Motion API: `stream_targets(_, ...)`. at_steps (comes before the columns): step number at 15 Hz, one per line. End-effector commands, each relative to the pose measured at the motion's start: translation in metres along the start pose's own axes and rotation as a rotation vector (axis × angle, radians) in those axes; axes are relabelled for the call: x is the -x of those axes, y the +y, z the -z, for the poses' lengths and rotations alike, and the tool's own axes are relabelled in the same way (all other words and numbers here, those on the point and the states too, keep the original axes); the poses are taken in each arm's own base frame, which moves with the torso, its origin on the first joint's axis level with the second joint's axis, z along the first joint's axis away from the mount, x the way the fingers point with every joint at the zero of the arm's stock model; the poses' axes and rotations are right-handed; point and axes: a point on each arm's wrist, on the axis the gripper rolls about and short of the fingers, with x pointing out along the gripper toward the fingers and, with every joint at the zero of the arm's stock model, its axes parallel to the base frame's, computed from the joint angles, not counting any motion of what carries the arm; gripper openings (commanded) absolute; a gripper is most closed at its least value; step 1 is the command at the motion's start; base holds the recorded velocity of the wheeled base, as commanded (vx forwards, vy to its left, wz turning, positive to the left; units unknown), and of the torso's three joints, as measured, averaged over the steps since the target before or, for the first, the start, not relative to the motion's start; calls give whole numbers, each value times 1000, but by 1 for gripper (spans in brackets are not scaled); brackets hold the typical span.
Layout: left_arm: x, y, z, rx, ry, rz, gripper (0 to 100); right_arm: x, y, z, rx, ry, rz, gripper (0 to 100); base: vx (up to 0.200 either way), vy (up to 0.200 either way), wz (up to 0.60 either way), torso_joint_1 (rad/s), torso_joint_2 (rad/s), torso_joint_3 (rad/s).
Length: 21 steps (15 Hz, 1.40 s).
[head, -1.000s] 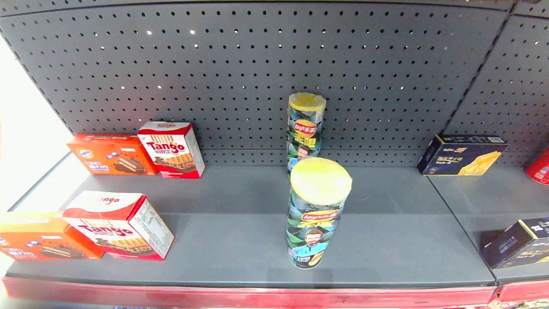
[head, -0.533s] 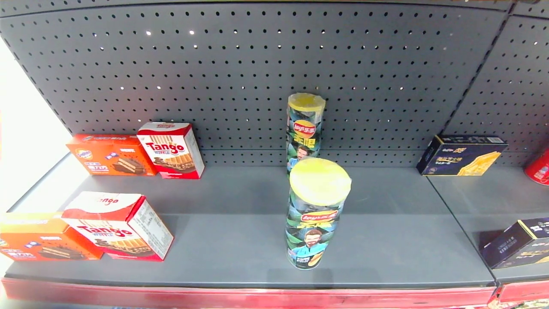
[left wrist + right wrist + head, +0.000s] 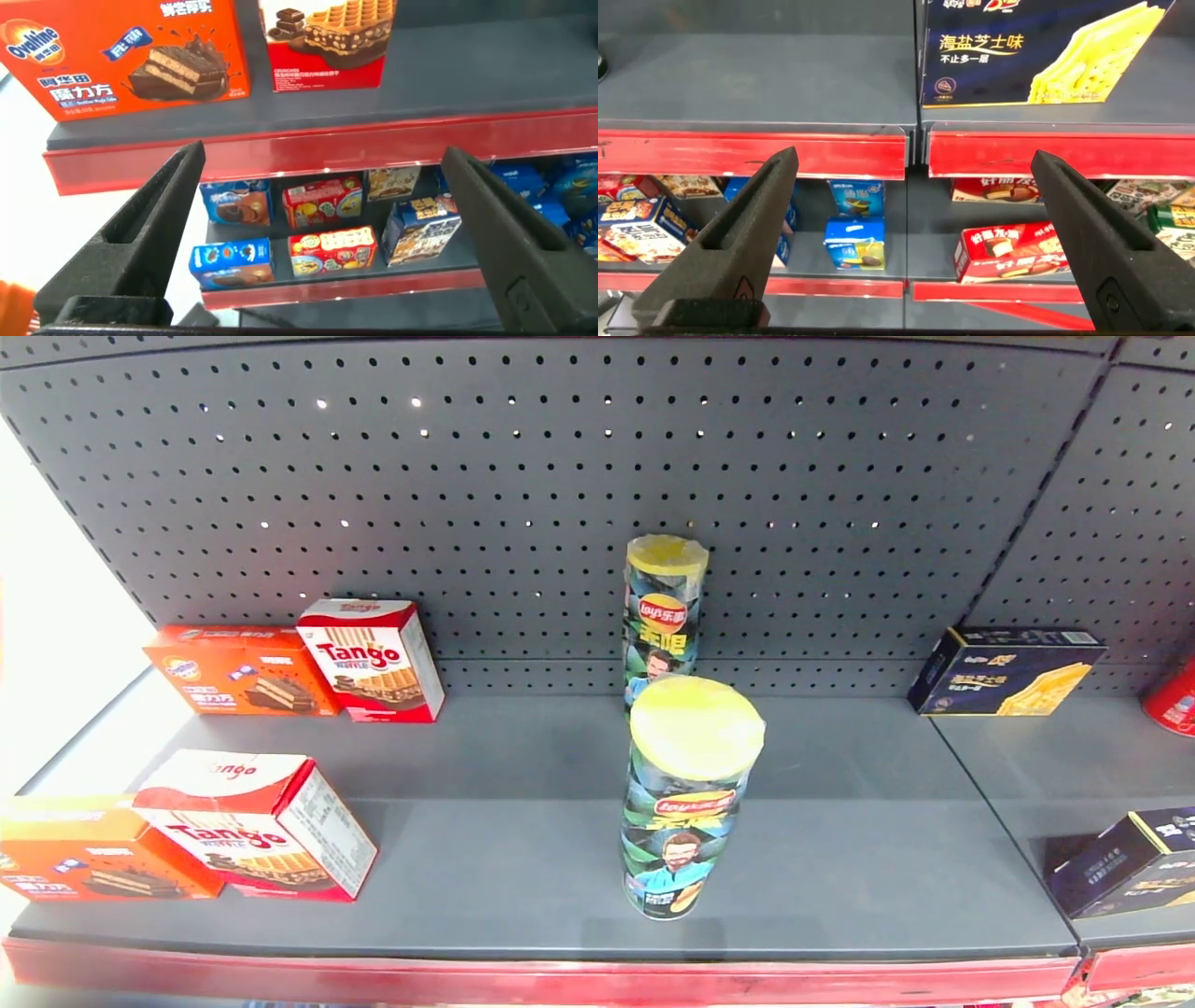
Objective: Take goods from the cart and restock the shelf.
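On the grey shelf (image 3: 523, 859), two tall chip cans with yellow lids stand upright in a line: one near the front (image 3: 686, 798), one at the back (image 3: 663, 611). My left gripper (image 3: 322, 224) hangs open in front of the shelf's red edge (image 3: 318, 154), below an orange box (image 3: 126, 56) and a red-and-white wafer box (image 3: 327, 42). My right gripper (image 3: 915, 233) is open too, facing the red shelf edge (image 3: 752, 154) beneath a dark blue box (image 3: 1036, 51). Neither holds anything.
Orange boxes (image 3: 238, 670) and red-and-white wafer boxes (image 3: 257, 826) stand on the shelf's left; dark blue boxes (image 3: 1008, 672) are on the right section. A perforated back panel (image 3: 560, 476) closes the rear. Lower shelves carry several small snack boxes (image 3: 322, 201).
Only a very slight shift of the whole head picture; the cans and boxes stay where they were.
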Motion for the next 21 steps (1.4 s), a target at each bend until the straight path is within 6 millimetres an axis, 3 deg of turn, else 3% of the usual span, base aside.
stream_targets(1,0,0,0,2,0,-1,100,0,0,0,0,1,-1,100,0,0,0,0,0,0)
stream_targets(21,0,0,0,2,-1,-2,100,0,0,0,0,2,-4,100,0,0,0,0,0,0)
